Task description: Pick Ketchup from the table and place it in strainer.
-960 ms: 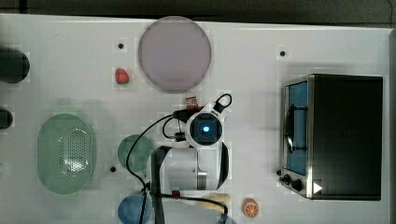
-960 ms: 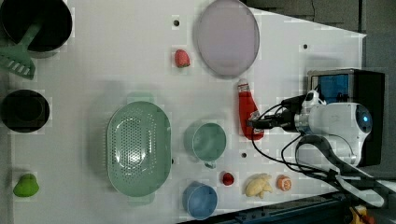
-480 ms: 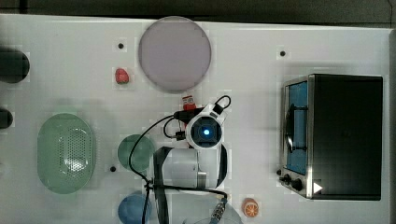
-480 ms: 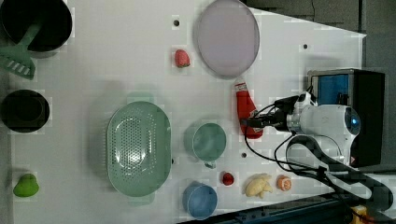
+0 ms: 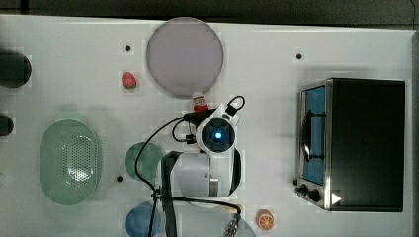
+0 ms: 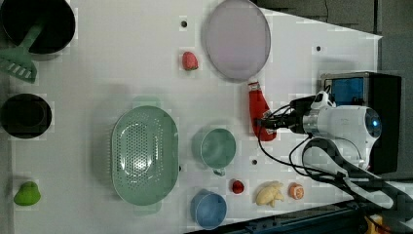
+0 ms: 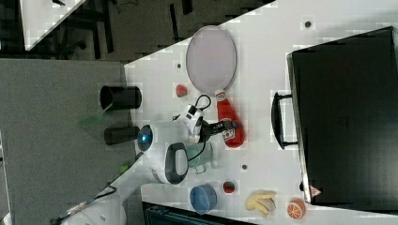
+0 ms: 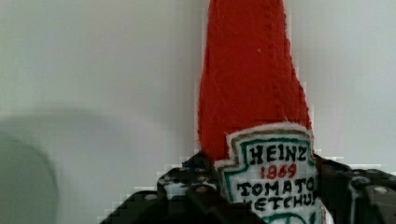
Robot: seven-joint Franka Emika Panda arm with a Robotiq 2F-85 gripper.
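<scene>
The Ketchup [image 6: 258, 109] is a slim red felt bottle with a white label. It is held a little above the white table, just below the plate in the left view, its cap toward the plate. My gripper [image 6: 267, 124] is at its labelled lower end and shut on it: in the wrist view a black finger [image 8: 198, 189] presses against each side of the label of the Ketchup [image 8: 252, 93]. In the right view the gripper [image 7: 227, 127] sits over the Ketchup [image 7: 230, 115]. The mint-green strainer [image 6: 117, 151] stands far to the left view's left, with nothing in it, also strainer [image 5: 49, 163].
A grey-lilac plate [image 5: 184, 57] lies beyond the bottle's cap. A mint-green cup [image 6: 216, 146] stands between bottle and strainer. A strawberry [image 5: 129, 80], a blue bowl [image 6: 208, 209], small fruit pieces [image 6: 269, 192] and a black oven [image 5: 363, 143] are around. Black pots [image 6: 24, 114] stand at the far edge.
The arm has slid a little toward the bottle and settled over its labelled end. The Ketchup has shifted a little toward the plate.
</scene>
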